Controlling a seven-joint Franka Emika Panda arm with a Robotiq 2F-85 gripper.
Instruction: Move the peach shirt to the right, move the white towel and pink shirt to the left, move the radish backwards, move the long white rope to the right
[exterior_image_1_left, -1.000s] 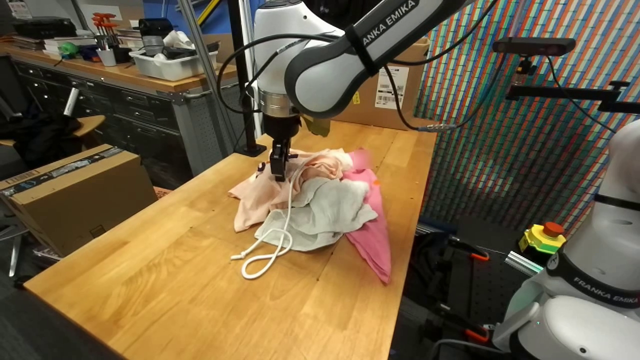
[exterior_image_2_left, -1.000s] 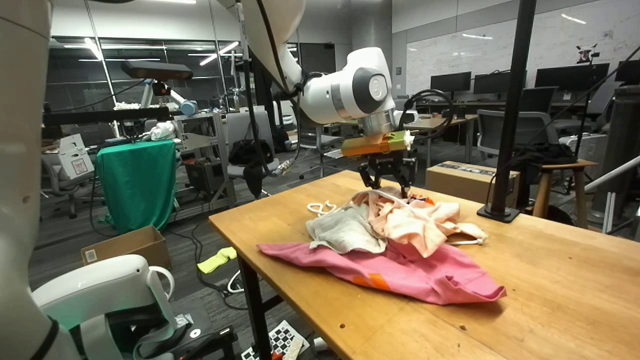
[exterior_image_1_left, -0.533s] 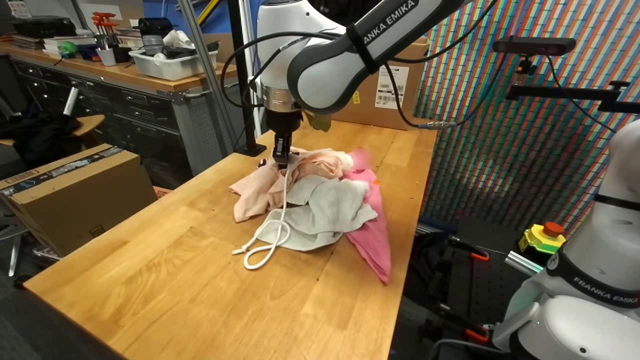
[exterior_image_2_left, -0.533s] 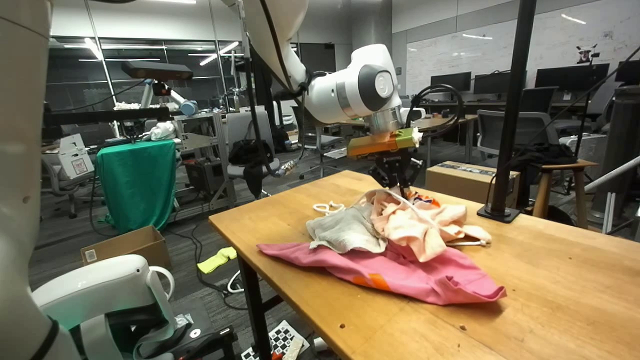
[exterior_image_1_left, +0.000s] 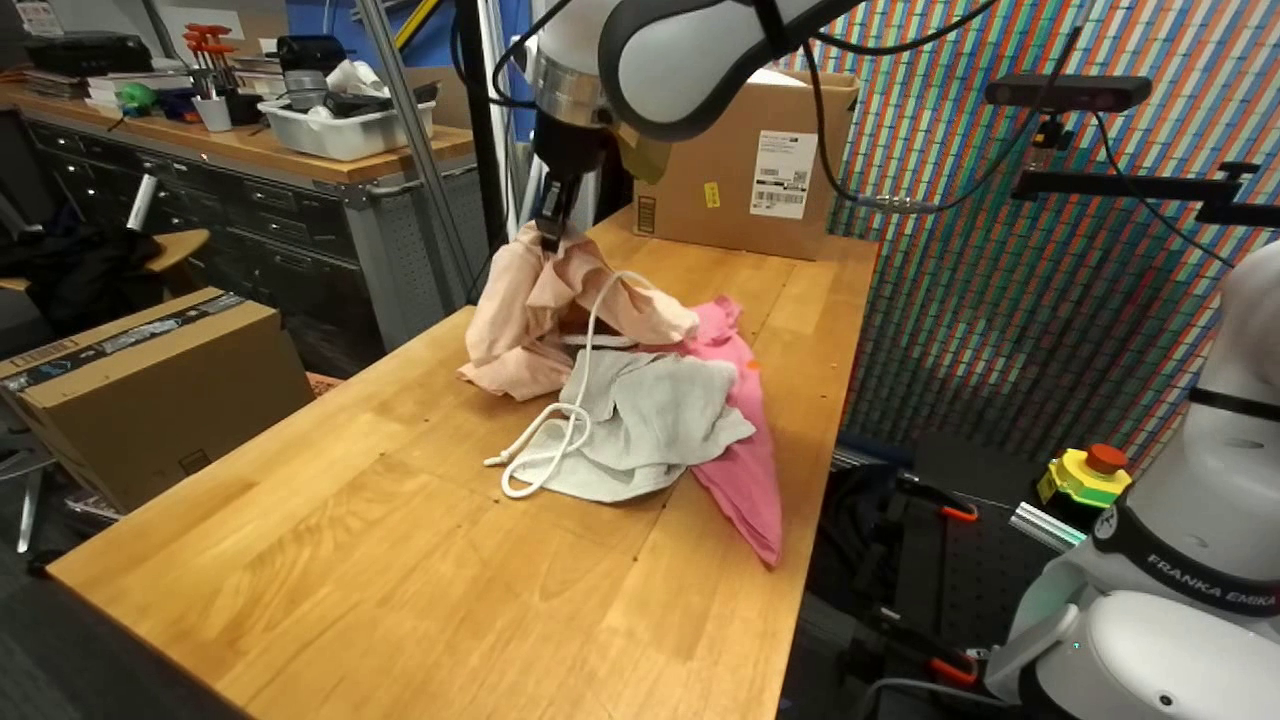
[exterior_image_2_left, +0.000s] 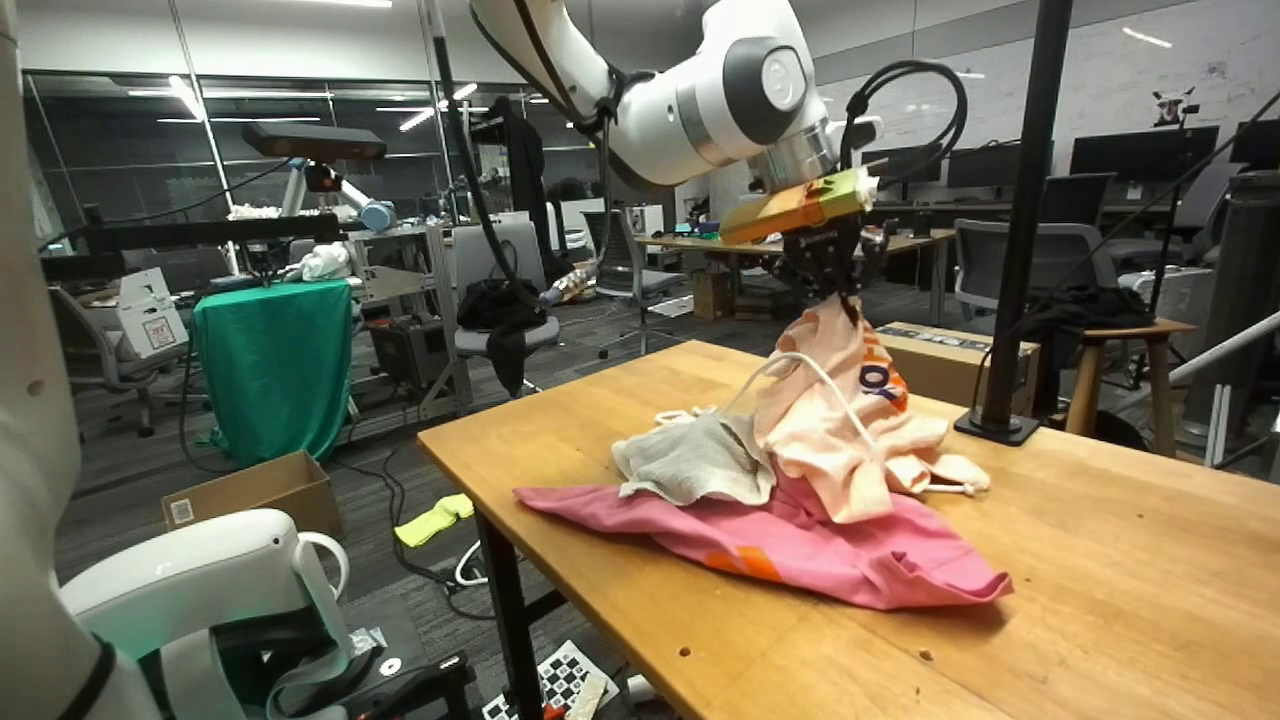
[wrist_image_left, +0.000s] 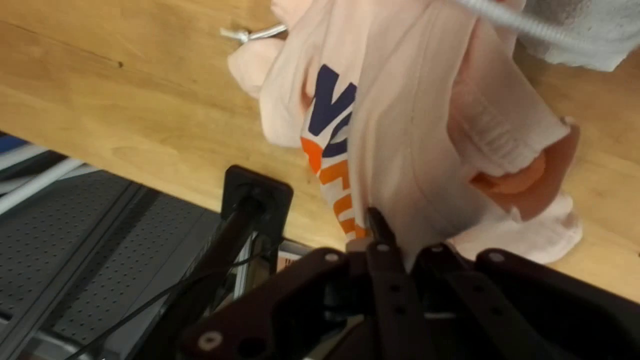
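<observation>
My gripper is shut on the peach shirt, whose upper part hangs tented above the table while its lower folds rest on the pile. The wrist view shows the shirt pinched between the fingers, with dark blue and orange print on it. Over the shirt runs the long white rope, its looped end lying across the white towel, which looks greyish. Partly beneath towel and peach shirt spreads the pink shirt, with an orange patch. The radish is hidden or out of view.
A black post stands on the table beside the peach shirt, its base near the edge. At the table's far end sits a cardboard box. Another white robot arm is beyond the table's side.
The open gripper has closed on the peach shirt and risen, pulling its middle up off the pile. The rope's looped end has slid back towards the towel. Towel and pink shirt look unmoved.
</observation>
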